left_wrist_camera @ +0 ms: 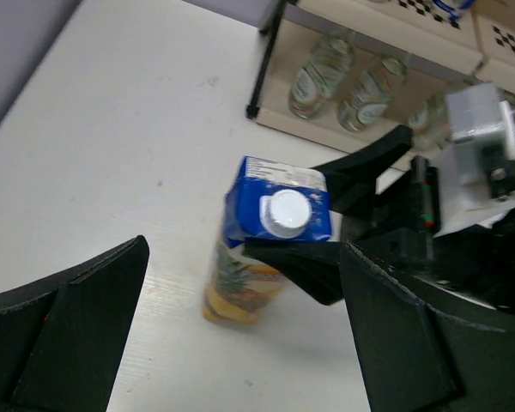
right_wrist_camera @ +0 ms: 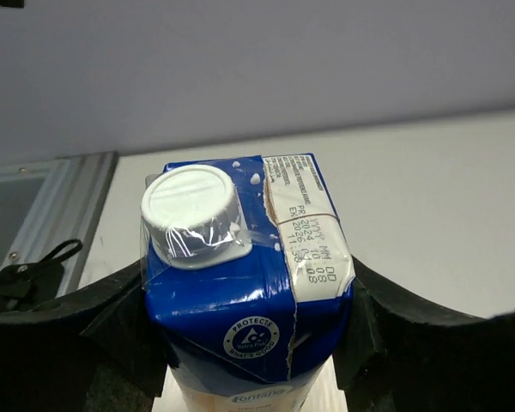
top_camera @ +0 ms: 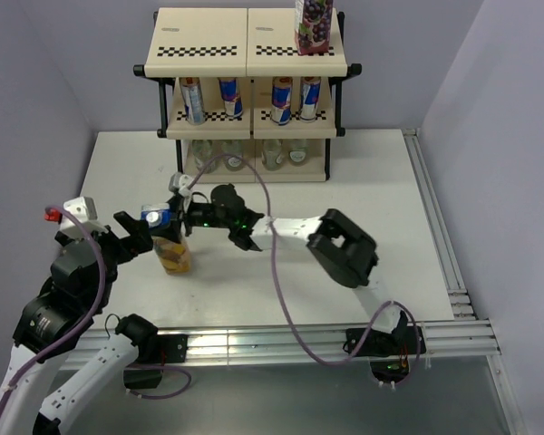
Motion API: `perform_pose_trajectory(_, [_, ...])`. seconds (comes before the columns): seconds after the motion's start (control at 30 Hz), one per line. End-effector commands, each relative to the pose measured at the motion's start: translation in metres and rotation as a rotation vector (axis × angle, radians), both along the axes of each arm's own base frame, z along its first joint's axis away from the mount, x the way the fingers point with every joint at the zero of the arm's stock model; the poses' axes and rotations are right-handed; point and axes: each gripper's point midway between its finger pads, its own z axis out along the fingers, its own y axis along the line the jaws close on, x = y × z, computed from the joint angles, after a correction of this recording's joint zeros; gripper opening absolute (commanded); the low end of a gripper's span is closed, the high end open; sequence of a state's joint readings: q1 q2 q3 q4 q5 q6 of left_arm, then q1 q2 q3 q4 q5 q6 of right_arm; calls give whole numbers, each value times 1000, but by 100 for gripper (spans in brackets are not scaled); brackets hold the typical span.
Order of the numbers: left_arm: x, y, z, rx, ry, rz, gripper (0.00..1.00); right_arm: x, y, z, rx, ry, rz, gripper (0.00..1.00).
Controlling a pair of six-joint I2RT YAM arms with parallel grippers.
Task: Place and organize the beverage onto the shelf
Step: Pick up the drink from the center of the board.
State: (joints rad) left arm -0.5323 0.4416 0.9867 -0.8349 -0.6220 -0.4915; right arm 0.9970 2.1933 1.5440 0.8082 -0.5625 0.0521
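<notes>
The yellow pineapple carton [top_camera: 172,249] with a blue top and white cap is held above the table, also seen in the left wrist view [left_wrist_camera: 257,249] and the right wrist view [right_wrist_camera: 249,292]. My right gripper [top_camera: 168,222] is shut on its blue top, fingers [right_wrist_camera: 112,335] pressed on both sides. My left gripper [top_camera: 131,237] is open just left of the carton, its fingers [left_wrist_camera: 69,343] wide apart. The shelf [top_camera: 247,54] stands at the back. The purple grape carton [top_camera: 313,25] is on its top tier, several cans [top_camera: 231,98] on the middle, bottles [top_camera: 272,154] on the bottom.
The white table [top_camera: 363,190] carries the shelf at its far edge. A metal rail [top_camera: 435,236] runs along the table's right side and another along the front. A purple cable [top_camera: 272,245] hangs over the right arm.
</notes>
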Motion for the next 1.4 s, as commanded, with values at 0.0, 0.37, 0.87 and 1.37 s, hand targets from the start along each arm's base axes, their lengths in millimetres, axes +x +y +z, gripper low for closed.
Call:
perform_pose_trajectory(0.0, [11, -30, 10, -45, -33, -128, 99, 33, -78, 141, 233, 8, -311, 15])
perform_pose_trajectory(0.37, [27, -188, 66, -176, -322, -887, 100, 74, -274, 215, 129, 213, -1024, 10])
perform_pose_trajectory(0.87, [55, -332, 29, 21, -368, -1072, 99, 32, -369, 281, 98, 167, -1201, 8])
perform_pose_trajectory(1.37, [39, -383, 27, -120, -393, -1269, 100, 4, -383, 302, 226, 159, -1123, 5])
